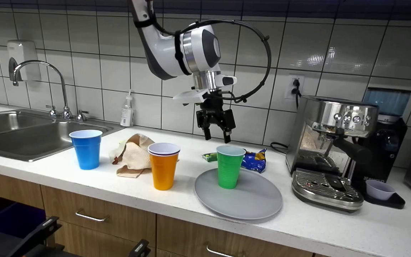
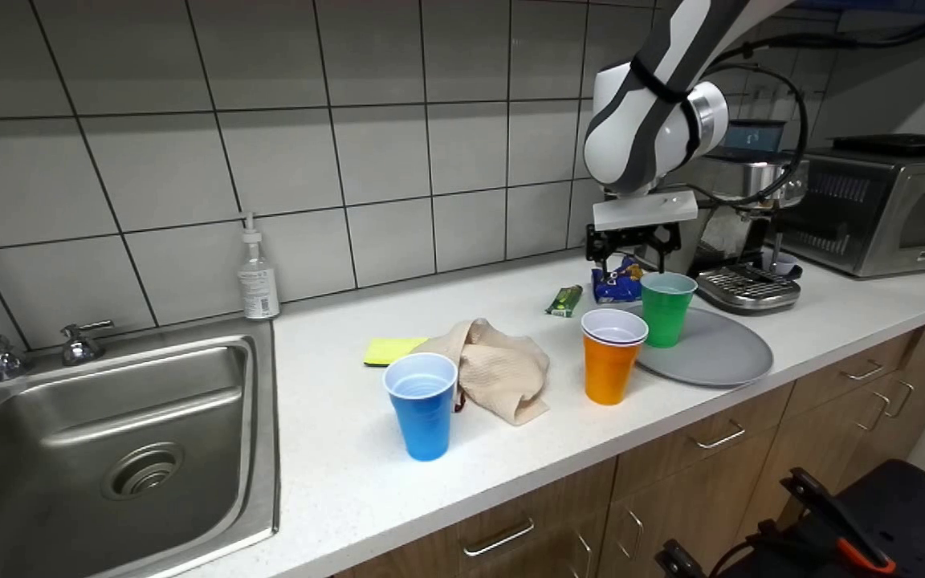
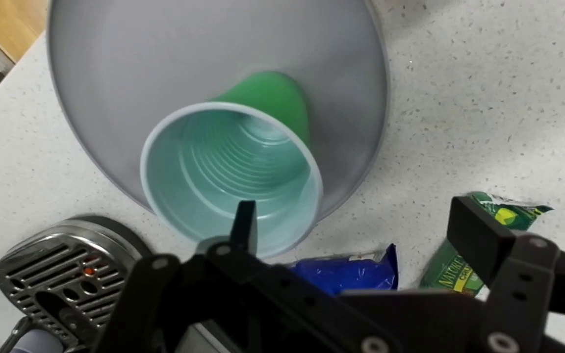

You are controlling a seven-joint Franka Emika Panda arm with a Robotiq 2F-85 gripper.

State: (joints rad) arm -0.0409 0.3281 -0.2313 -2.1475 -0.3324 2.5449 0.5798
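Gripper [image 1: 217, 137] hanging fingers-down above counter [image 1: 191, 160], jaws standing wide apart, pinching nothing. Nearest thing: green cup [image 1: 229, 171], standing upright on grey plate [image 1: 259, 203], long axis running vertical, mouth facing up. Cup sitting below gripper, offset toward counter's front edge; no contact showing, exact gap hard to tell. In wrist view one fingertip [image 3: 244, 223] overlapping cup mouth, other overlapping green packet [image 3: 451, 269]. Blue packet [image 1: 255, 161] lying on counter just behind cup, off plate.

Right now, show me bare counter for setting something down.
The counter is bare between the sink and blue cup, and between the cloth and tiled wall. Crowded near the open gripper: the green cup stands on the plate, blue packet and green packet close by.
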